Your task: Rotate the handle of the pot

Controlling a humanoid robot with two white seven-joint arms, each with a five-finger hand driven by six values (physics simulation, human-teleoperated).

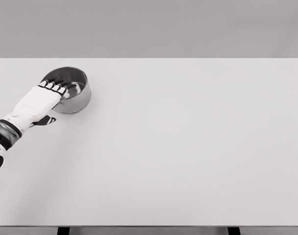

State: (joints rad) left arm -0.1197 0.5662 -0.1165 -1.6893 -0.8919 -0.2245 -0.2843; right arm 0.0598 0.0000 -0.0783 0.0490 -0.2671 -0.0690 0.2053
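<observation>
Pot (pixel 75 95), a small steel one, sits at the far-left of the table, near the back edge. My left hand (pixel 38 100) lies over its near-left rim, fingers (pixel 54 86) curled down over the edge, seemingly where the handle would be; the handle itself is hidden under my palm, so I can't confirm a grip. Reaching from that side should give leverage to swing it. White table (pixel 188 147), plain grey wall behind.

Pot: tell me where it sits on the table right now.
In the head view the pot stands at the table's far left, near the back edge, with the left hand reaching over its near rim.
</observation>
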